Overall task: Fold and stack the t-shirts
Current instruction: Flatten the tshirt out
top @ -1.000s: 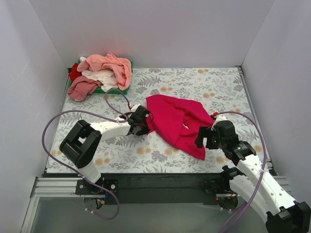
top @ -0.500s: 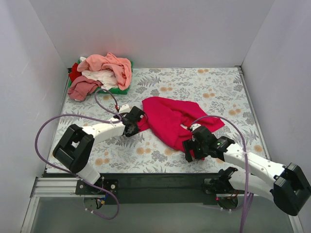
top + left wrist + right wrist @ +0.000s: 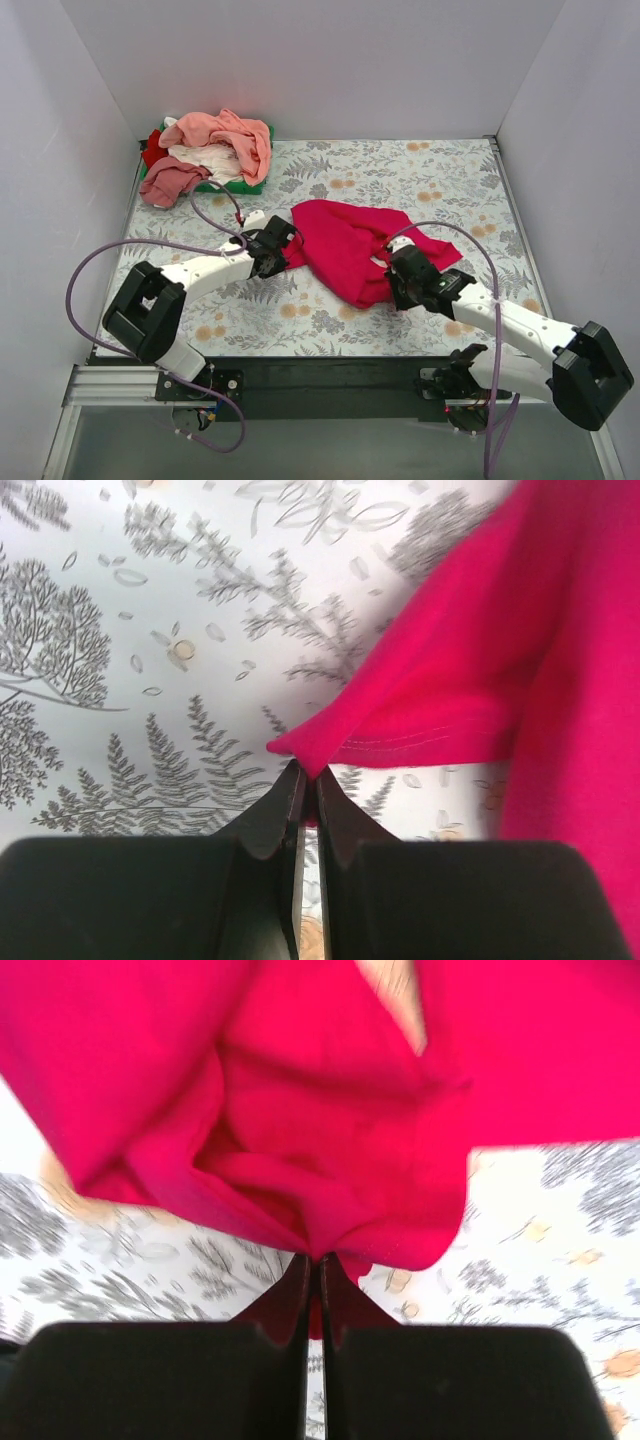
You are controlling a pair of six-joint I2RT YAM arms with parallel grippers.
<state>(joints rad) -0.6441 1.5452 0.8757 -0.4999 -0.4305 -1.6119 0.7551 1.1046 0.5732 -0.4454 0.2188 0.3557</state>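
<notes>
A crimson-magenta t-shirt (image 3: 350,250) lies bunched in the middle of the floral table. My left gripper (image 3: 283,251) is shut on its left hemmed corner (image 3: 330,745), pinched between the black fingers (image 3: 268,820). At the shirt's near edge my right gripper (image 3: 397,287) is shut on a fold of the same cloth (image 3: 330,1210), which bulges above the closed fingers (image 3: 345,1305). More t-shirts are heaped at the back left: salmon pink (image 3: 235,135), dusty pink (image 3: 170,182), white (image 3: 208,158) and a bit of red (image 3: 153,150).
The heap sits on a green tray (image 3: 248,185) in the back left corner. White walls close off the table on the left, back and right. Purple cables (image 3: 110,255) loop from both arms over the near part of the table.
My right gripper moved left to the shirt's near edge and closed on it. My left gripper dragged its corner slightly left. The shirt is more bunched than before.
</notes>
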